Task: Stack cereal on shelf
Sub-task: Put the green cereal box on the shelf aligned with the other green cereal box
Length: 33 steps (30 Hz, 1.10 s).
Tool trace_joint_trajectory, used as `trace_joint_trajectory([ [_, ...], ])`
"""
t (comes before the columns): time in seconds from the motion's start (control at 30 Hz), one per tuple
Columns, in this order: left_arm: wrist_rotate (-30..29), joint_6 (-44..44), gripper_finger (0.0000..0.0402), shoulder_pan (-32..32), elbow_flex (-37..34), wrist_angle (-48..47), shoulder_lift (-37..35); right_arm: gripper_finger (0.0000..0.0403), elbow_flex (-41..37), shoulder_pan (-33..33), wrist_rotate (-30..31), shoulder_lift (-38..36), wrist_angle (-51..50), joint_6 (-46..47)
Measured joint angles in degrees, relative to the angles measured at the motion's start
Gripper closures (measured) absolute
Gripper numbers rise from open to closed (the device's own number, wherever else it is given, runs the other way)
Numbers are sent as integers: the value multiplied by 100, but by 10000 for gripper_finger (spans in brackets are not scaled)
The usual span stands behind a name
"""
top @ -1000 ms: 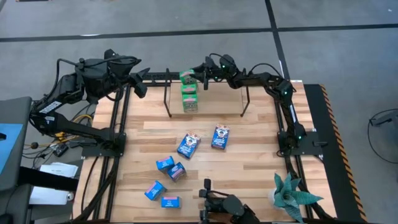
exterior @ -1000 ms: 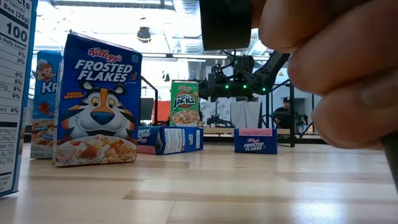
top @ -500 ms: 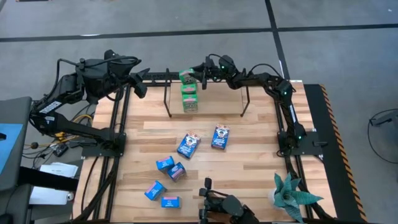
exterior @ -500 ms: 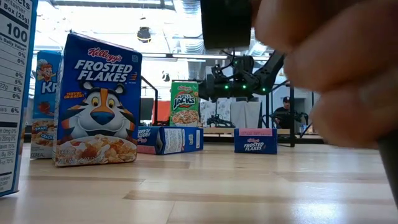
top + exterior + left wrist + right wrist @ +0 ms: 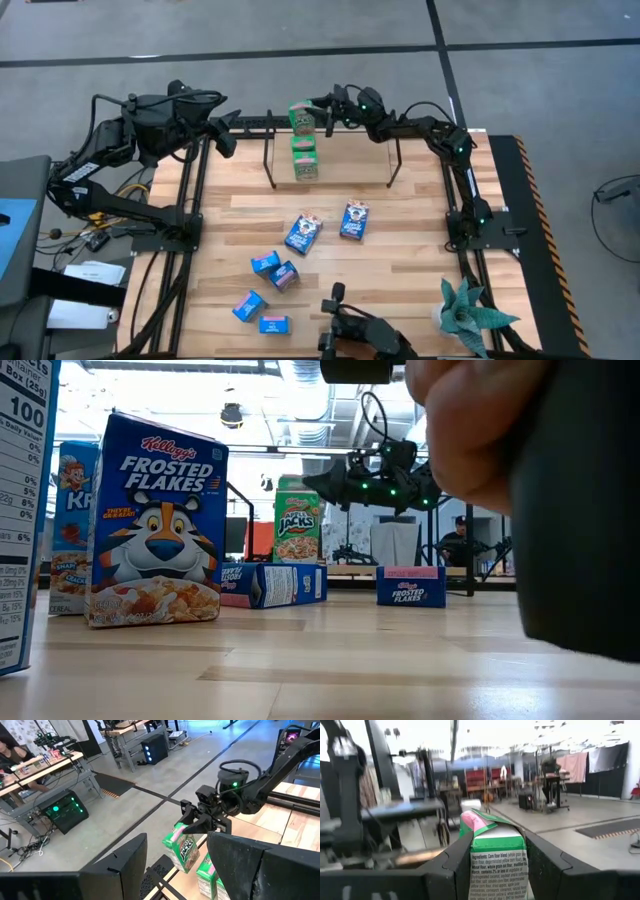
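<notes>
Green box point(image 5: 298, 118) hangs pinched between the right gripper's point(image 5: 318, 115) jaws, over the shelf point(image 5: 345, 160) at the bench's point(image 5: 400, 260) far edge and above two more green boxes point(image 5: 304, 158) standing one behind the other there; whether it touches either one I cannot tell; in the right wrist view the held box point(image 5: 496, 856) sits clamped between both dark fingers point(image 5: 547, 870), ingredient panel outward; the left wrist view shows it tilted point(image 5: 181, 848). Left gripper point(image 5: 222, 140) waits off the bench's far left corner, jaws spread with nothing between them. Two dark blue boxes point(image 5: 328, 227) lie mid-bench, well apart from the shelf; four light blue boxes point(image 5: 266, 293) lie scattered nearer the front. In the low view a Frosted Flakes box point(image 5: 158, 522) stands upright close by, and a person's hand point(image 5: 470, 420) fills the upper right corner. A plant point(image 5: 468, 315) sits at the front right.
</notes>
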Motion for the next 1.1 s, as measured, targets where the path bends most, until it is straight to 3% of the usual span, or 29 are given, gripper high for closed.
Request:
trace_joint_trajectory([
  [0.33,-8,2,203,1,0,-2,0,228,-115,62,58,379,760,623],
  [0.47,-70,2,203,12,0,-6,0,228,-115,1,78,386,689,383],
  [0.87,-160,-78,203,12,0,-5,0,228,292,0,-103,387,-491,101],
  [1.1,-198,-1190,203,516,0,170,269,227,545,22,-677,383,-817,-179],
])
